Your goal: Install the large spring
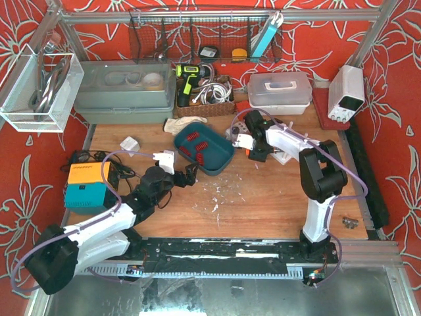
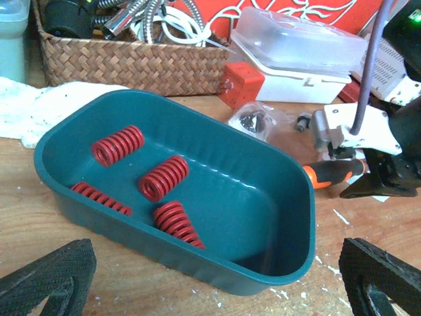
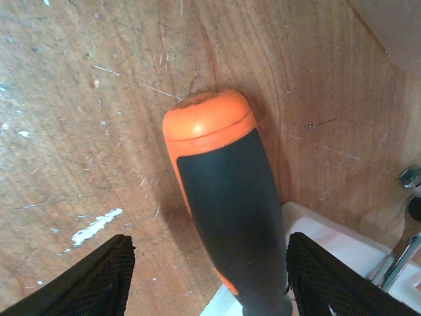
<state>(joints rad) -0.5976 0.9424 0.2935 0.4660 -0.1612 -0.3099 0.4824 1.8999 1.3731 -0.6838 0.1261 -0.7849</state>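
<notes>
A teal tray (image 1: 220,160) sits mid-table and holds several red coil springs (image 1: 197,146). In the left wrist view the tray (image 2: 276,230) fills the middle; three thick springs (image 2: 163,178) and one thinner spring (image 2: 100,197) lie at its left end. My left gripper (image 1: 181,175) is open and empty, just short of the tray's near wall (image 2: 217,289). My right gripper (image 1: 254,150) is open, right of the tray. Its fingers (image 3: 89,276) stand either side of an orange and black screwdriver handle (image 3: 220,197) lying on the wood; the handle also shows in the left wrist view (image 2: 332,172).
A wicker basket (image 2: 131,62), a clear lidded box (image 2: 296,49), an orange cube (image 2: 242,84) and a bag of small hardware (image 2: 253,120) stand behind the tray. A white cloth (image 2: 39,105) lies at its left. An orange and teal device (image 1: 87,185) sits at the far left.
</notes>
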